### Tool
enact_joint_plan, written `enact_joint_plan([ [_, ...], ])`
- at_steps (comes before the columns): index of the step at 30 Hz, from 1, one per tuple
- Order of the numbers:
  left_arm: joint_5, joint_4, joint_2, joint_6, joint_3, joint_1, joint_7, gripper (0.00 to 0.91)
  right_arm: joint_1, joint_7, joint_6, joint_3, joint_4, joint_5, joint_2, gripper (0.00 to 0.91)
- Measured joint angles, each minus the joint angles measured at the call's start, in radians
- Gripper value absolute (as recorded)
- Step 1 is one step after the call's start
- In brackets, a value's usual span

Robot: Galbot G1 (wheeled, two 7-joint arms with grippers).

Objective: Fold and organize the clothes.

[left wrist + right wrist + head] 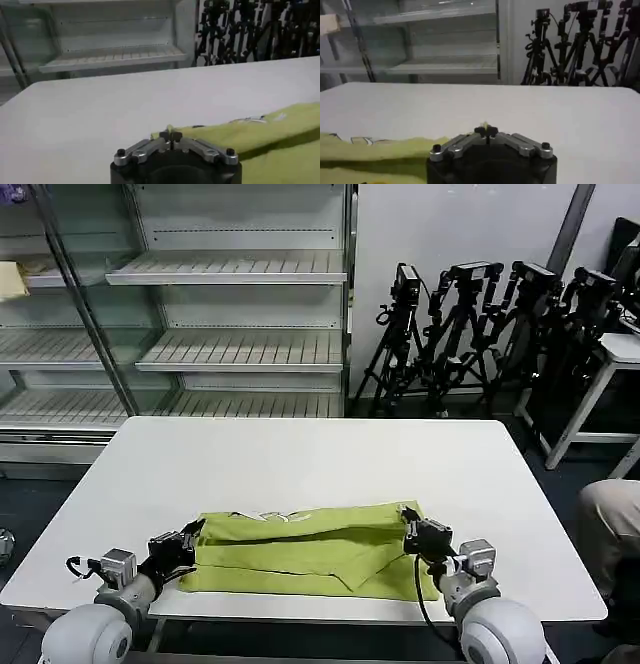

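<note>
White table point(300, 464) holds T-shirt point(310, 549) before empty shelves point(240, 349).

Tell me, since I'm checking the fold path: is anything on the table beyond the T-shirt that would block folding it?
Nothing visible does. The left claw and right claw are shut on opposite ends of the T-shirt, and the white table beyond it is bare.
</note>
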Motion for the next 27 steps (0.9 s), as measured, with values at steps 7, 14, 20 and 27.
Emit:
enact_joint_plan([
  [7,0.014,0.014,-0.003,0.002,0.002,0.011,0.007,0.02,-0.02,-0.004,-0.001,0.003,0.001,-0.005,0.0,0.0],
  [14,0.043,0.019,-0.008,0.004,0.004,0.024,0.006,0.907,-0.025,-0.009,-0.002,0.007,-0.011,-0.022,-0.001,0.907],
  [20,0.031,-0.014,-0.018,0.004,-0.012,0.032,-0.023,0.907,-0.04,-0.014,-0.003,0.029,-0.012,-0.032,-0.002,0.907],
  [27,-0.058,-0.066,-0.036,0.005,0.004,0.046,-0.137,0.907,-0.057,-0.019,-0.002,0.058,0.004,-0.044,-0.002,0.907],
])
